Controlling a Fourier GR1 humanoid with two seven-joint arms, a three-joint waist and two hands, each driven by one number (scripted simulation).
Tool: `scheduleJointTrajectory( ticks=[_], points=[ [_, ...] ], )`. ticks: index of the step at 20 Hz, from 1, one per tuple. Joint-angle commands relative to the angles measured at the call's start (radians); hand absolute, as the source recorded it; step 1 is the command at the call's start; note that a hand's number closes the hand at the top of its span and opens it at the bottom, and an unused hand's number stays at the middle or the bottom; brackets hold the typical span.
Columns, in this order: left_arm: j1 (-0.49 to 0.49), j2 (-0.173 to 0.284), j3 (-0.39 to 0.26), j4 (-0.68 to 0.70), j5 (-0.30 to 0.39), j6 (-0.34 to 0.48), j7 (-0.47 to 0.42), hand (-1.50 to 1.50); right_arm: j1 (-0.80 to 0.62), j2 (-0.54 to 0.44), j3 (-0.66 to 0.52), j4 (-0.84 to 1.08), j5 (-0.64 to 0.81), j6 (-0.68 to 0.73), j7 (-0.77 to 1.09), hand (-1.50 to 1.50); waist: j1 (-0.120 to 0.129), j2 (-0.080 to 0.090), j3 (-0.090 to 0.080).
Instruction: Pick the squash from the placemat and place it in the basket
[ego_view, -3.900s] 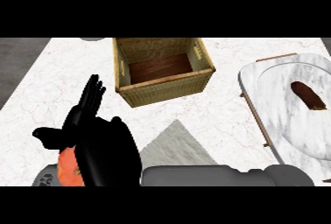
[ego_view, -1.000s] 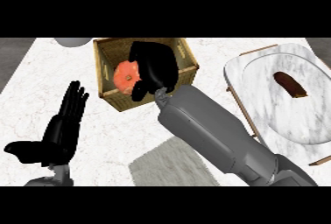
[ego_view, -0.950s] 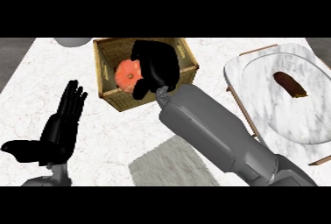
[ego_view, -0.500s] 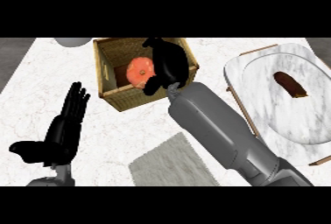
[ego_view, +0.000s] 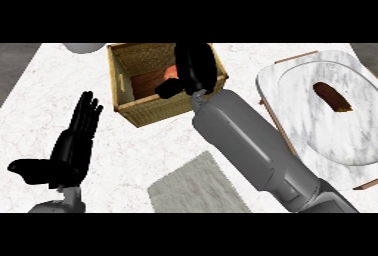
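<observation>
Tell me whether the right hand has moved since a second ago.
Yes. The right hand has opened off the squash and shifted toward the basket's far right rim.

Squash (ego_view: 171, 71): orange, rounded, lying inside basket on wooden bottom, mostly hidden, only small part visible. Basket (ego_view: 130, 94): woven, tan, square, open-topped, upright near surface's far edge. Placemat (ego_view: 198, 186): grey, rectangular, flat, turned diagonally, near edge.

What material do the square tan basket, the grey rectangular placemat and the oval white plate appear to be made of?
The square tan basket looks woven, like wicker or straw: its walls show a fine plaited texture, matte. The grey rectangular placemat seems cloth, with a dull, grainy weave. The oval white plate looks like marble or glazed stoneware: grey veins on a smooth surface.
</observation>
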Motion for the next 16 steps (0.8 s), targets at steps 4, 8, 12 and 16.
scheduleJointTrajectory(
  ticks=[4,8,12,16],
  points=[
    [0.017,0.004,0.02,0.02,0.016,-0.027,-0.015,0.0,-0.024,-0.032,-0.084,-0.067,0.085,-0.064,0.02,-1.5,-0.013,-0.003,0.0],
    [-0.012,0.004,0.032,-0.035,0.011,0.0,0.051,0.0,0.017,-0.079,-0.106,-0.168,0.139,-0.031,0.107,-1.5,-0.018,-0.006,0.0],
    [0.014,0.001,0.023,-0.005,0.009,-0.024,-0.002,0.0,0.066,-0.169,-0.183,-0.321,0.099,0.034,0.159,-1.5,-0.03,-0.008,0.0],
    [0.019,0.009,0.051,0.016,0.018,-0.033,-0.032,0.0,0.126,-0.199,-0.26,-0.461,0.048,0.039,0.173,-1.5,-0.026,-0.006,0.0]
  ],
)
